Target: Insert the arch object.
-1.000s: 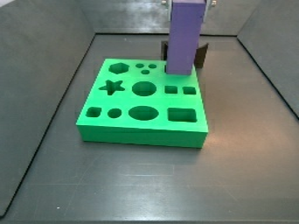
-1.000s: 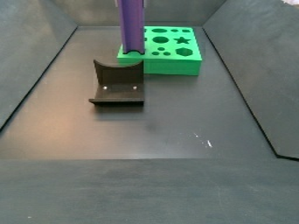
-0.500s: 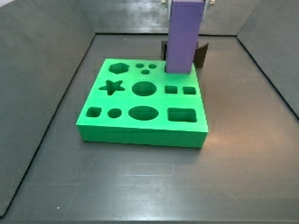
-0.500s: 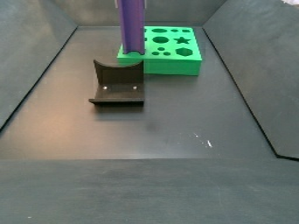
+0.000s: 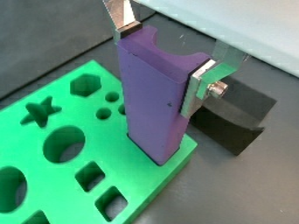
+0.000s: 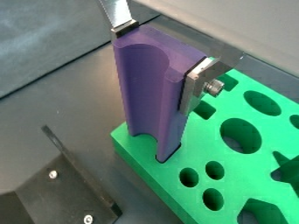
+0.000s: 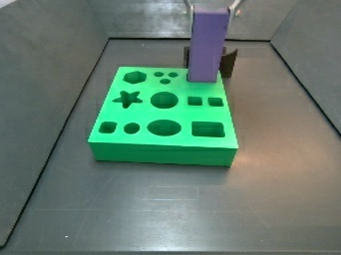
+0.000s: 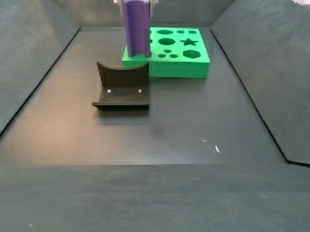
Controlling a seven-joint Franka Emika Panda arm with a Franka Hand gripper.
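fixture (image 8: 121, 88): dark l-shaped bracket on the counter (image 8: 158, 163), nearest in a side view.
arch object (image 8: 137, 27): purple, one face hollowed, upright, its lower end at the board corner beside the fixture.
end effector (image 5: 163, 52): silver fingers pinching the arch object's upper sides.
green board (image 8: 182, 54): farthest, its shaped holes unfilled except the arch-shaped one.
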